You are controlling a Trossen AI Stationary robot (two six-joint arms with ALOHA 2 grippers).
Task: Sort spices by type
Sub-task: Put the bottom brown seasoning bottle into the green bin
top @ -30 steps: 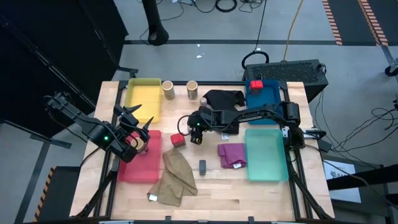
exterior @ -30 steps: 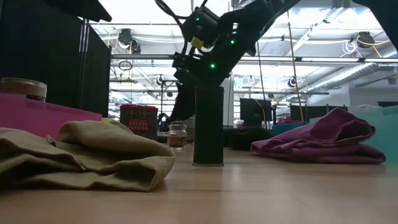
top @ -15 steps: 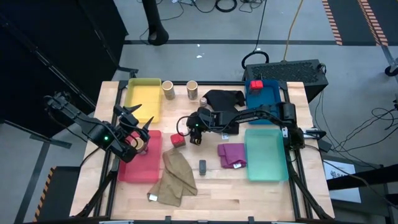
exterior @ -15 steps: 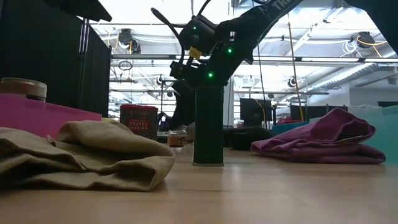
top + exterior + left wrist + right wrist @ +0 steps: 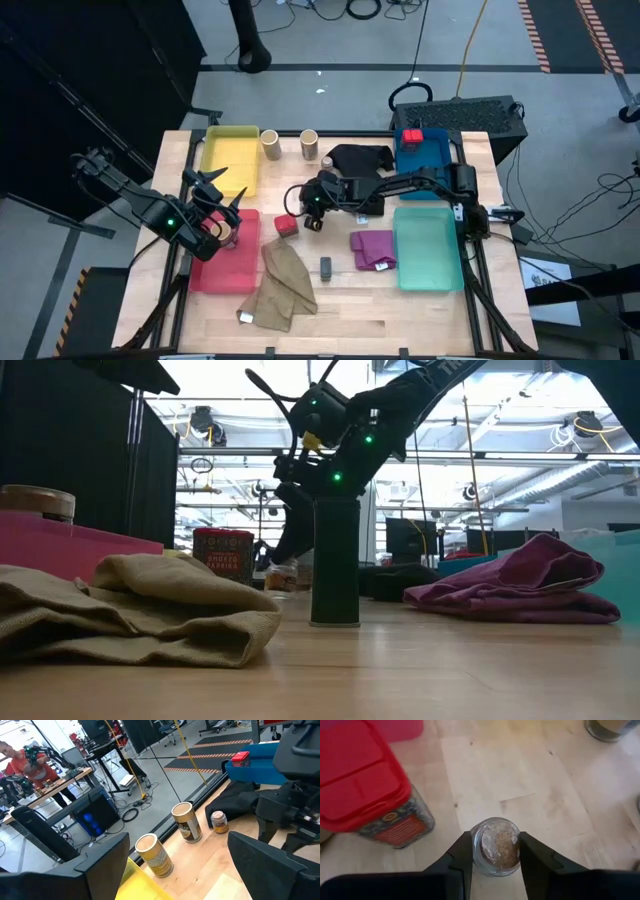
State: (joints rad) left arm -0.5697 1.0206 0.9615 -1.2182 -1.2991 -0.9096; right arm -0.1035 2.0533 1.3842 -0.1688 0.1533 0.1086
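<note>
Right gripper: I see it at mid-table, just right of the red-lidded box; in its wrist view the two fingers press against both sides of a small glass jar, closed on it.
Small glass jar: clear, with brownish contents, standing upright on the wood between the fingers; I cannot tell whether it is lifted.
Red-lidded box: on the bare wood just beside the held jar, apart from it.
Left gripper: waits over the near end of the yellow tray, above the red tray; its fingers stand wide apart and I see nothing between them.
Tan cylinders: two, upright, side by side at the far table edge, between the yellow tray and the black cloth.
Second red box: sits in the blue tray at its far end.
Dark grey block: upright on the wood between the khaki cloth and the purple cloth.
Teal tray: right side, just beside the purple cloth.
</note>
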